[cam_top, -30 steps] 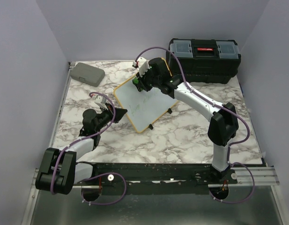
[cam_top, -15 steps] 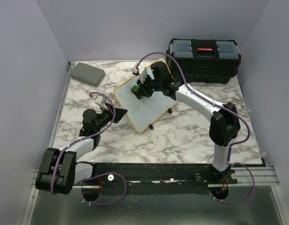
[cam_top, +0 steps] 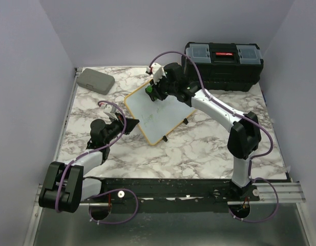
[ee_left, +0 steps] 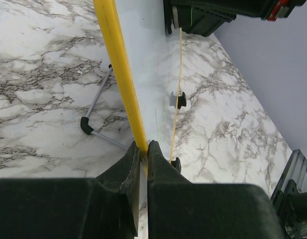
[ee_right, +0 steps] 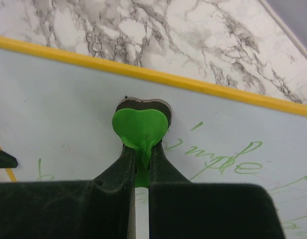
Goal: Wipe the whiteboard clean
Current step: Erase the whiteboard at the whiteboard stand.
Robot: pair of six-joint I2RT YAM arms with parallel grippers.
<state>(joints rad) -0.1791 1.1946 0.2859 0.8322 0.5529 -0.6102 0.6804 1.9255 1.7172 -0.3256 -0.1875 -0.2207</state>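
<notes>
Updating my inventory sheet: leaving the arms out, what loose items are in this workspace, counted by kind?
Whiteboard: 1
Green heart-shaped eraser: 1
Grey case: 1
Black toolbox: 1
Total: 4

This looks like a robot test cell in a lab. Plain lilac walls point(cam_top: 24, 77) close around a marble-pattern counter point(cam_top: 198, 148). A left arm point(cam_top: 91, 154) and a right arm point(cam_top: 219, 110) are bolted to a metal rail point(cam_top: 280, 190).

right hand point(cam_top: 151, 93), green eraser point(cam_top: 148, 89) on whiteboard point(cam_top: 160, 118) (far edge) | left hand point(cam_top: 134, 123) at edge
</notes>
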